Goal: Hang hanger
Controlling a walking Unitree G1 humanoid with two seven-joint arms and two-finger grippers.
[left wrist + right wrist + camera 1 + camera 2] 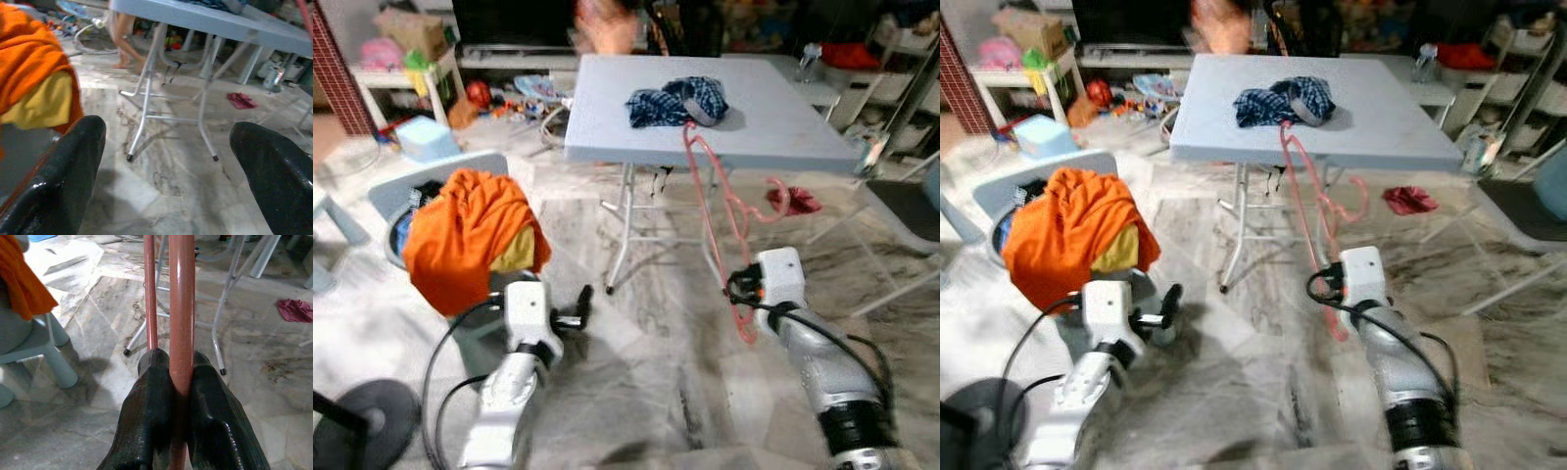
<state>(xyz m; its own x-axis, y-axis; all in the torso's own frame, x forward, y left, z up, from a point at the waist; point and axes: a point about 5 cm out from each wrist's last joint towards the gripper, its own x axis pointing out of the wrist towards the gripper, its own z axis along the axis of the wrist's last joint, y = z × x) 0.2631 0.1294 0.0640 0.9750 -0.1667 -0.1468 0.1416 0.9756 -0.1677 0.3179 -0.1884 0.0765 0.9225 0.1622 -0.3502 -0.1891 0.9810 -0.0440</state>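
Gripping: right gripper (182, 396) fingers clamped on pink hanger (710, 201).
Hanger axis: upright-ish, top in the air in front of table (773, 132).
Left gripper (166, 171): fingers wide apart, low nr orange clothes (470, 235).
Room: bare floor betw arms.

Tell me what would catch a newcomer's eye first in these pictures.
A thin pink plastic hanger, clamped in the right pincer, slants up towards the grey folding table, its top in front of a crumpled blue checked shirt. On the robot's left, a bright orange cloth drapes over a pale blue chair, near the open left pincer.
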